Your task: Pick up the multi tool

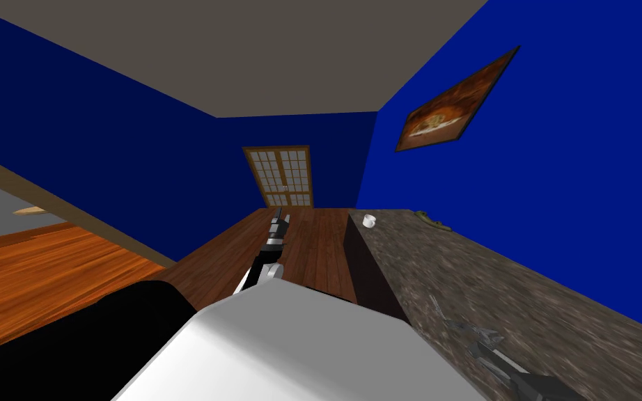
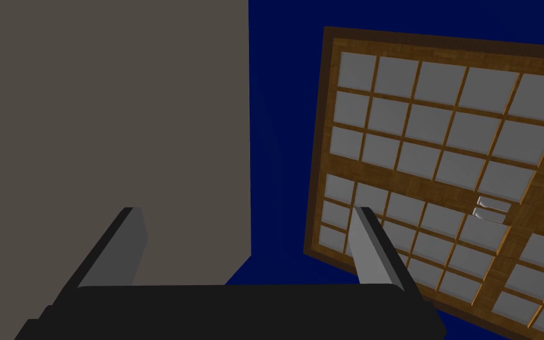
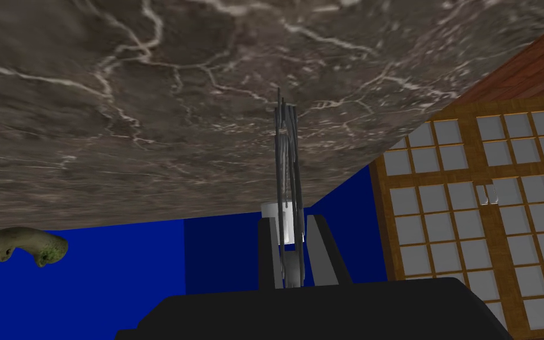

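On the head camera, my right gripper (image 1: 497,351) sits at the near right over the dark marble counter (image 1: 521,278), with the thin grey multi tool (image 1: 467,327) at its tips. A white cup (image 1: 369,221) and a greenish curved object (image 1: 432,221) sit at the counter's far end. My left gripper (image 1: 278,221) reaches forward over the wood floor (image 1: 312,250), left of the counter.

On the left wrist camera, its 2 fingers (image 2: 371,248) stand wide apart, holding nothing.

On the right wrist camera, the 2 fingers (image 3: 325,251) press the multi tool's sides, and its blades stick out past them toward the cup.
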